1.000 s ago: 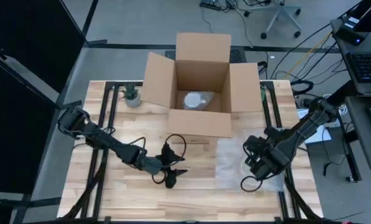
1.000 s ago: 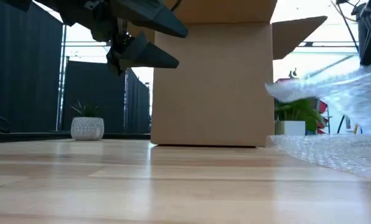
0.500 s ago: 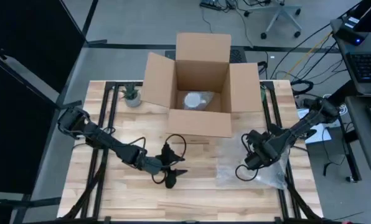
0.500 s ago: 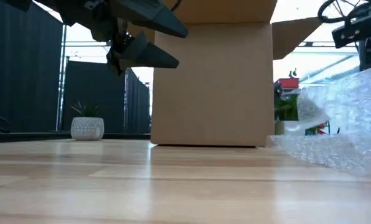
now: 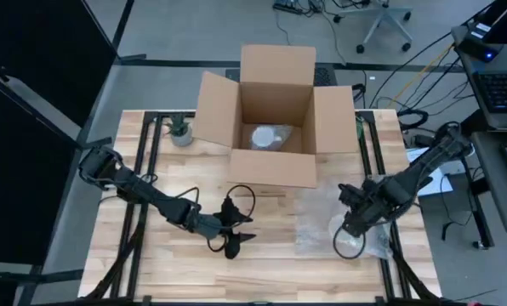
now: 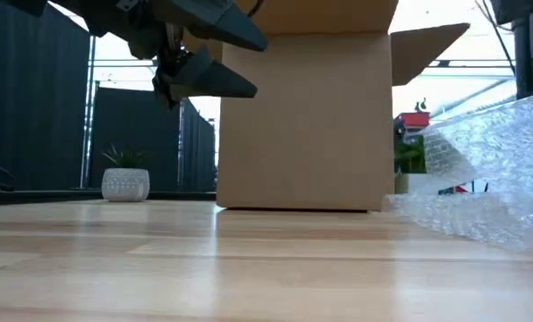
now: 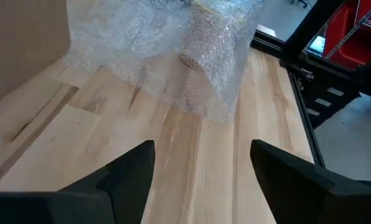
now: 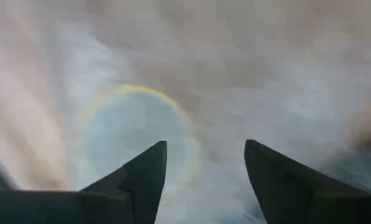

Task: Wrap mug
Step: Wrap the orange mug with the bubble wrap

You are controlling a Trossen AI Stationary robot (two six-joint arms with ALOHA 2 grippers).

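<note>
Bubble-wrapped mug (image 5: 349, 241) lies directly beneath the spread right pincer (image 5: 356, 223).

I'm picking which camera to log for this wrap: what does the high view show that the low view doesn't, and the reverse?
Only the high view shows the wrapped bundle inside the cardboard box, and the right gripper over the bubble wrap. Only the low view shows the bubble wrap lifted off the table on one side. Both show the box, the small potted plant, the bubble wrap and the left gripper held above the table.
</note>
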